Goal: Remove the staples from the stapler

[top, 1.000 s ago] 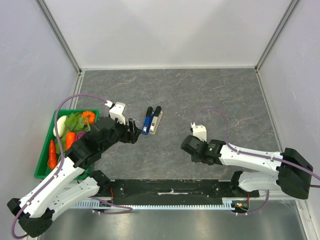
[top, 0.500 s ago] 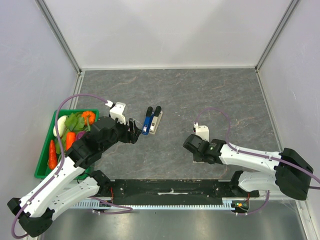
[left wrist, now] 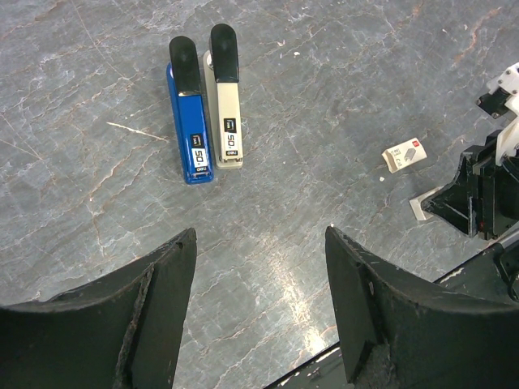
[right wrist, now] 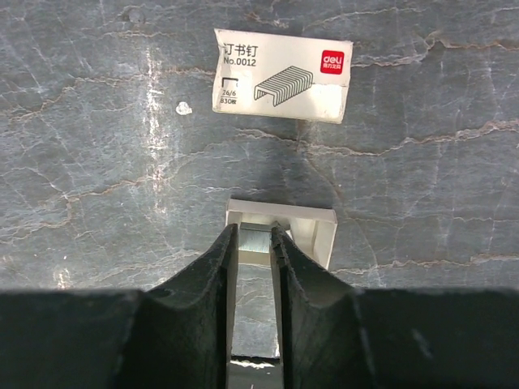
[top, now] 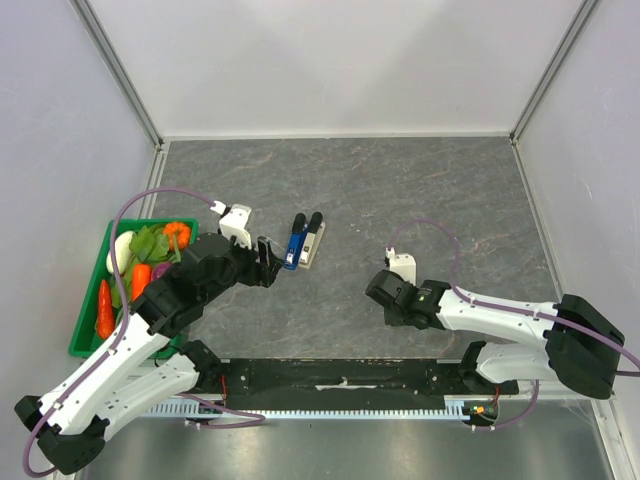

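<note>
Grey stapler (left wrist: 226, 97), upper left, looks stiff, slick, light; take its sides. Left fingers (left wrist: 154, 308) gape empty; right fingers (right wrist: 211, 284) flank staples (right wrist: 255, 238), grip unclear.

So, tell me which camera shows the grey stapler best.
The left wrist view: the grey stapler lies whole and unobstructed, label visible, beside the blue stapler. The top external view shows it small and far. The right wrist view misses it, showing a staple box instead.
</note>
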